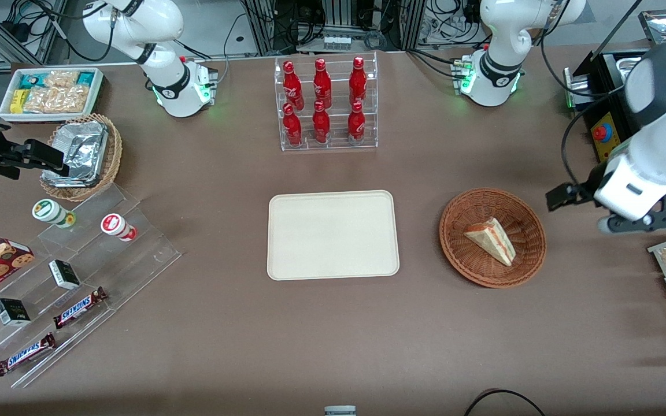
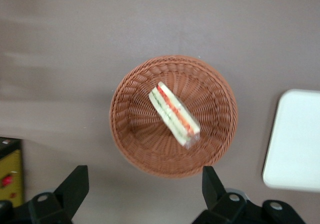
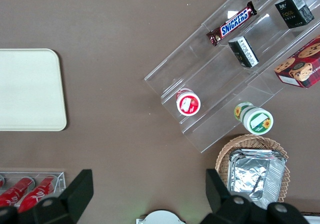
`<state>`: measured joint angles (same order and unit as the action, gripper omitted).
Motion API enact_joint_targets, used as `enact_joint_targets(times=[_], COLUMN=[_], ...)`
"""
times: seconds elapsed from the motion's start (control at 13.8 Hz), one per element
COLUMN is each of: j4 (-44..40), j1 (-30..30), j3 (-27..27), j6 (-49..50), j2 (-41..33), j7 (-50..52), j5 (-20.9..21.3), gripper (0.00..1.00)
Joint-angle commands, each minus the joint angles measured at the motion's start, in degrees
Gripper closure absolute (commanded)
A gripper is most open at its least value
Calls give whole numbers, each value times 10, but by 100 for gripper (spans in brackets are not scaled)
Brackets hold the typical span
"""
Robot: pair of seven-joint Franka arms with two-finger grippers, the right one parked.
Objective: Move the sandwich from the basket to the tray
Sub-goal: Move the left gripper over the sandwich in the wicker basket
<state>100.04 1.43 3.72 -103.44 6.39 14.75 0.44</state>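
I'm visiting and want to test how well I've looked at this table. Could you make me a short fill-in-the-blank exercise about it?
1. The sandwich lies in the round ____ basket.
2. The cream tray holds ____.
3. The gripper, high above the basket, has its fingers ____.
4. The clear rack nearer the arm bases holds ____ red bottles.

Missing words: wicker; nothing; open; six

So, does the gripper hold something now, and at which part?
Nothing is held. The gripper is open above the table, with the sandwich untouched in the basket.
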Motion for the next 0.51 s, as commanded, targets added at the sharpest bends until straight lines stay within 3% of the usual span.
enact_joint_targets(times=[0.0,0.22,0.44], j4=[58,101,164], j1=[15,18,40], j3=[0,0,0], j6=[-64,-85,-181], j2=[-8,-12,-17], j7=[99,196,334], j5=[8,8,8], gripper=[0,0,0])
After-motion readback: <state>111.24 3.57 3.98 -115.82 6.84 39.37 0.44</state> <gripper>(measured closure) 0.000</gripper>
